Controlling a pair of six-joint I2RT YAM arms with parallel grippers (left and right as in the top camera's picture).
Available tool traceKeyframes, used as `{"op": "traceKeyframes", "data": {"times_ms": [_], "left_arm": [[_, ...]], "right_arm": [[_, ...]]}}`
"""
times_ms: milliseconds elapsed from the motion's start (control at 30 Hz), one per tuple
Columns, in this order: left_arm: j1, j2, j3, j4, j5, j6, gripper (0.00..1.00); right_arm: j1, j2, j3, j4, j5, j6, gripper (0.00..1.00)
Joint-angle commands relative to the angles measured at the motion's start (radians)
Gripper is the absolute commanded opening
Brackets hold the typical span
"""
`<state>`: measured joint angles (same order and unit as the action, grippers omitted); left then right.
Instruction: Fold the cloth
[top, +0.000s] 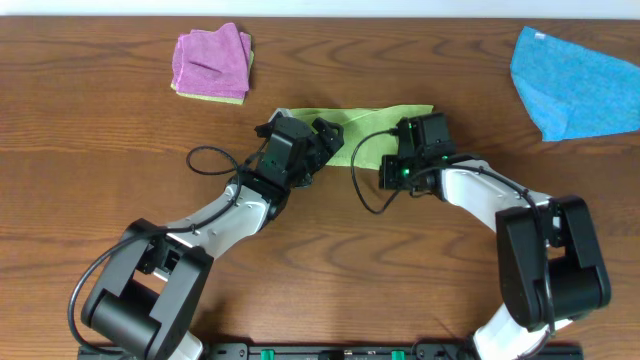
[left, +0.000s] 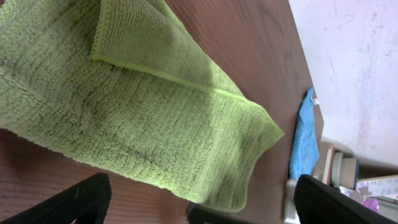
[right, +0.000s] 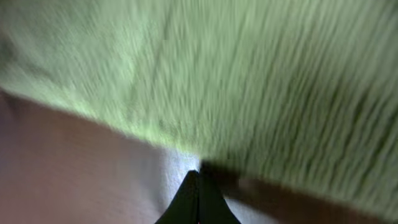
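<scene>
Two arms meet at the lime-green cloth (top: 370, 120), which lies as a doubled strip on the wooden table (top: 330, 260), midway across and toward the far side. From overhead, your left gripper (top: 322, 133) is at the strip's left end and your right gripper (top: 424, 128) at its right end, probably so that each can take an end for the next fold. The pink-purple folded cloth (top: 210, 62) and the blue cloth (top: 575, 80) lie well apart from it, so you have bare wood on the near side to work over. In the left wrist view the jaws are spread wide and hold nothing; a corner of the cloth lies between them, and a flap is folded over farther up. The right wrist view is blurred. Its jaws are pressed together with the tips right at the cloth's near edge, and you cannot tell whether any fabric is caught.
</scene>
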<state>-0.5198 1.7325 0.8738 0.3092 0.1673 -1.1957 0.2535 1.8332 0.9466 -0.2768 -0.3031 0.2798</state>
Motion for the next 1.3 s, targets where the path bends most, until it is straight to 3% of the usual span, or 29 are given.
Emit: {"op": "traceKeyframes", "data": {"times_ms": [0,367,667,1100,1267], "left_arm": [[-0.01,0.024,-0.005,-0.004,-0.045,0.039,0.95],[-0.005,0.035,-0.005,0.038,-0.096,0.116,0.95],[0.023,0.132,0.088,0.045,-0.053,0.293,0.95],[0.029,0.16,0.175,0.014,-0.037,0.305,0.95],[0.032,0.16,0.175,-0.006,-0.138,0.302,0.95]], "right_arm": [[0.04,-0.015,0.005,-0.037,-0.011,-0.065,0.01],[0.067,-0.078,0.022,-0.005,-0.147,-0.068,0.01],[0.067,-0.008,0.069,0.15,-0.048,-0.108,0.01],[0.066,0.172,0.101,0.283,0.15,-0.206,0.01],[0.061,0.204,0.101,0.282,0.174,-0.206,0.01]]}}
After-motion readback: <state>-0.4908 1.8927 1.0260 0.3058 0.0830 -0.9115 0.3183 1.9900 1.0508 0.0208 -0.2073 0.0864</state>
